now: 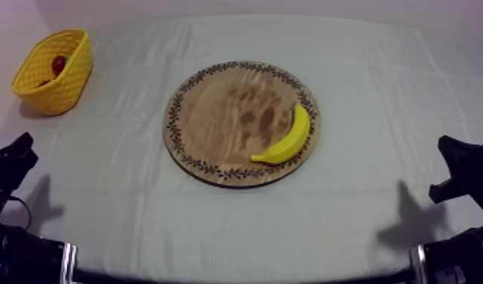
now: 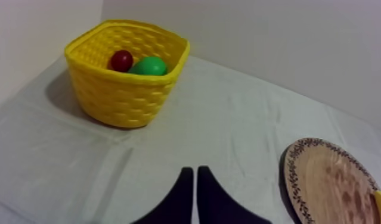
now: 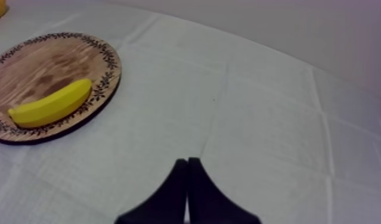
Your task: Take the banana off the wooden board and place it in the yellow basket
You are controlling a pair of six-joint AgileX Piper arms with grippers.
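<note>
A yellow banana [image 1: 287,138] lies on the right part of the round wooden board [image 1: 221,113] in the middle of the table. The yellow basket [image 1: 54,72] stands at the far left and holds a small red fruit [image 2: 121,60] and a green pear [image 2: 148,66]. My left gripper [image 1: 17,155] hovers well above the table at the left side, its fingers together as a narrow wedge [image 2: 193,179] over bare cloth. At the right side my right gripper [image 1: 456,162] hovers well above the table, fingers together [image 3: 187,170], the banana [image 3: 51,104] well away from it on the board's near edge [image 3: 103,89].
Grey-white cloth covers the table, with wide free room around the board. A pale wall runs along the back and the left. The table's front edge lies between the two arms.
</note>
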